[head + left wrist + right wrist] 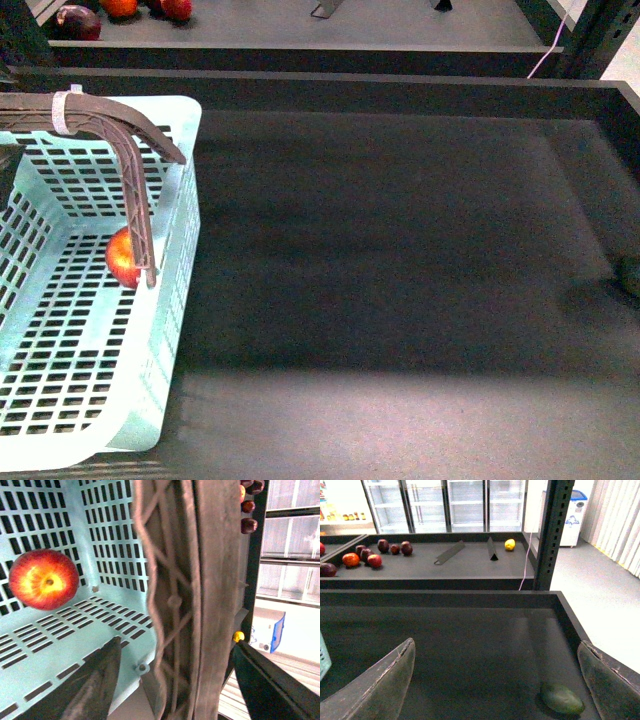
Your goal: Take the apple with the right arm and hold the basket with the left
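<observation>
The big dark worktop (400,260) fills most of the front view. The basket (170,330) sits at its left edge, at about 9 o'clock. Its brown handle (130,180) stands up and bends over the basket.

The apple (122,258) is already inside the basket, on the floor by the wall nearest the middle of the worktop. It lies partly behind the handle. In the left wrist view the apple (44,579) shows its yellow dimple.

The left gripper (175,680) is much nearer to the apple than the right one. Its two fingers sit on either side of the handle (190,580), spread wide. I cannot tell if they press on it.

The right gripper (497,680) is far off, over the worktop's right side. Its fingers are spread apart and hold nothing. Below it lies a green fruit (562,699). From there the apple is way over at 9 o'clock. I think the picking is done, since the apple is in the basket.

Other fruits (367,555) and a lemon (510,544) rest on the far shelf (430,567).
</observation>
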Controlling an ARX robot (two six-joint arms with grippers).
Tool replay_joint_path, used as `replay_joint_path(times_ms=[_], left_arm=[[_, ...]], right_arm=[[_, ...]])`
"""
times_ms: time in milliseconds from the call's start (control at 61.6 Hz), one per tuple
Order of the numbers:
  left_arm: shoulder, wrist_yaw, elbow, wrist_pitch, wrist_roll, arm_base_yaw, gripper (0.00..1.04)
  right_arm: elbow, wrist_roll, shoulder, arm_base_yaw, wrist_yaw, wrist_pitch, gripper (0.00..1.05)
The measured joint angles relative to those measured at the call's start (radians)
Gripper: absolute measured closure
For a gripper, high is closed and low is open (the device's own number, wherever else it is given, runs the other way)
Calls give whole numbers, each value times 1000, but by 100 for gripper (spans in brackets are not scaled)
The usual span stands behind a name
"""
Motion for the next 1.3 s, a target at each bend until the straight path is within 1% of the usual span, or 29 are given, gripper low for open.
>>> replay_joint_path(times_ms=[16, 49, 65, 97, 130, 179, 292, 374, 504, 520, 552, 569, 585, 634, 666, 698, 715, 747, 796, 877, 942, 991, 1007, 1088, 1153, 1218, 1299], left_arm=[[-10, -2, -3, -8, -1, -2, 25], [-54, -9, -17, -44, -5, -13, 18], [-90, -17, -27, -76, -7, -21, 13], [-129, -28, -35, -110, -10, -29, 8], [-170, -42, -45, -143, -12, -38, 6], [-270, -74, -66, -217, -17, -62, 8], [-477, -148, -89, -382, -27, -125, 7], [-523, -151, -91, -397, -27, -138, 7], [-523, -148, -96, -391, -10, -138, 7], [-517, -128, -117, -329, 50, -135, 10], [-515, -76, -185, -135, 188, -121, 17], [-515, -67, -204, -86, 260, -118, 19], [-516, -51, -241, 1, 359, -112, 23], [-531, -27, -319, 179, 593, -95, 31], [-553, -14, -357, 272, 817, -80, 38], [-582, -4, -379, 316, 1001, -66, 46], [-590, 1, -382, 320, 1042, -62, 47], [-620, 9, -397, 323, 1186, -49, 54], [-651, 24, -418, 320, 1313, -34, 63], [-699, 49, -457, 295, 1429, -11, 79], [-735, 64, -478, 275, 1469, 4, 90], [-774, 77, -493, 255, 1493, 17, 101], [-781, 80, -495, 252, 1493, 19, 102], [-856, 101, -522, 205, 1513, 43, 101], [-901, 178, -537, 171, 1518, 100, 101], [-938, 180, -546, 145, 1519, 127, 101], [-957, 188, -579, 175, 1521, 132, 101]], right_arm=[[0, 0, 0, 0, 0, 0, 9], [0, 0, 0, 0, 0, 0, 9], [0, 0, 0, 0, 0, 0, 9], [0, 0, 0, 0, 0, 0, 9], [0, 0, 0, 0, 0, 0, 9], [0, 0, 0, 0, 0, 0, 9], [0, 0, 0, 0, 0, 0, 9], [0, 0, 0, 0, 0, 0, 9], [0, 0, 0, 0, 0, 0, 9], [0, 0, 0, 0, 0, 0, 9], [0, 0, 0, 0, 0, 0, 9], [0, 0, 0, 0, 0, 0, 9], [0, 0, 0, 0, 0, 0, 9], [0, 0, 0, 0, 0, 0, 9], [0, 0, 0, 0, 0, 0, 9], [0, 0, 0, 0, 0, 0, 9], [0, 0, 0, 0, 0, 0, 9], [0, 0, 0, 0, 0, 0, 9], [0, 0, 0, 0, 0, 0, 9], [0, 0, 0, 0, 0, 0, 9], [0, 0, 0, 0, 0, 0, 9], [0, 0, 0, 0, 0, 0, 9], [0, 0, 0, 0, 0, 0, 9], [0, 0, 0, 0, 0, 0, 9], [0, 0, 0, 0, 0, 0, 9], [0, 1, 0, 0, 0, 0, 9], [0, 0, 0, 0, 0, 0, 9]])
